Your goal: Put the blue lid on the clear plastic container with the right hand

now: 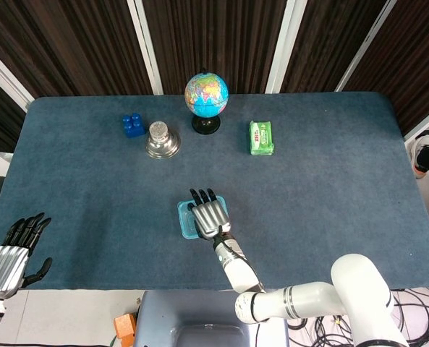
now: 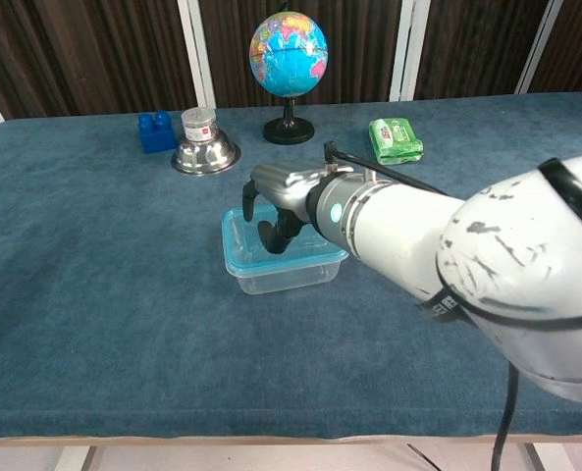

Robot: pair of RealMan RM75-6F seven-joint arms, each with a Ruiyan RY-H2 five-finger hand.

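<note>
Squarely over the blue lid [image 2: 243,257], right hand [image 2: 276,196] with fingers curled downward, holding nothing, lid seated on clear container [image 2: 283,278].

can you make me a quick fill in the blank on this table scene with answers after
1. The blue lid sits on the clear plastic ____.
2. The right robot hand hovers over the lid with its fingers pointing ____.
3. The small white jar stands on the steel ____.
4. The blue toy brick lies beside the bowl, on the side away from the ____.

Answers: container; down; bowl; globe
</note>
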